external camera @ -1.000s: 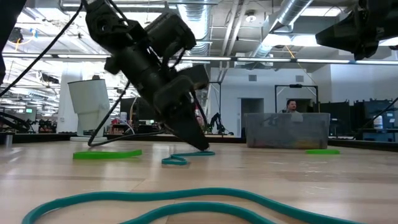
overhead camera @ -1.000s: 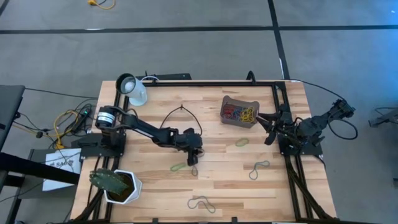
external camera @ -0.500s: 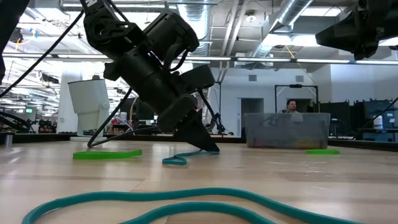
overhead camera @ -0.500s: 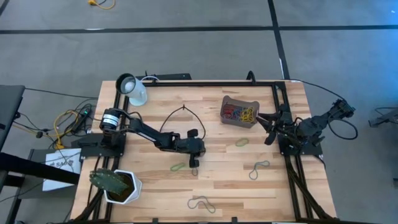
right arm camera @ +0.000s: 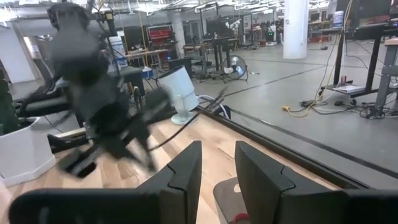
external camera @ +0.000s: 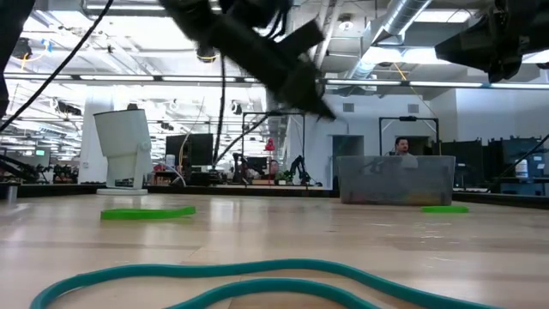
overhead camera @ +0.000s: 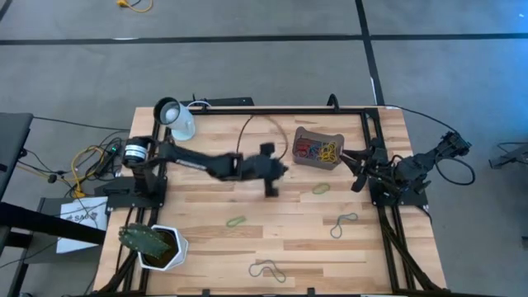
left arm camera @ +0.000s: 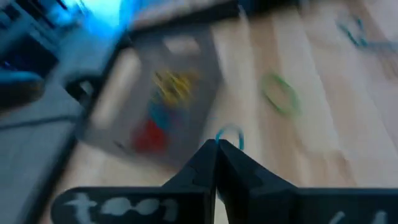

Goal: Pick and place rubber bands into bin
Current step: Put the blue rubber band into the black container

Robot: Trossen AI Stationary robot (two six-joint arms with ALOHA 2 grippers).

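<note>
Pale wooden tabletop [overhead camera: 206,247] is crossed by the left end effector [left arm camera: 216,144], pinched on a blue rubber band [left arm camera: 229,135]; release should be delayed until the bin [overhead camera: 318,148] lies beneath.

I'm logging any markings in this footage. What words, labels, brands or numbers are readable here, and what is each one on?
No text reads clearly.
White sheet on the floor beside the table's left edge: dark printing, too small to read.
Left gripper: pale marks on its body, too blurred to read.
Bin, white cup: no marking visible.
</note>
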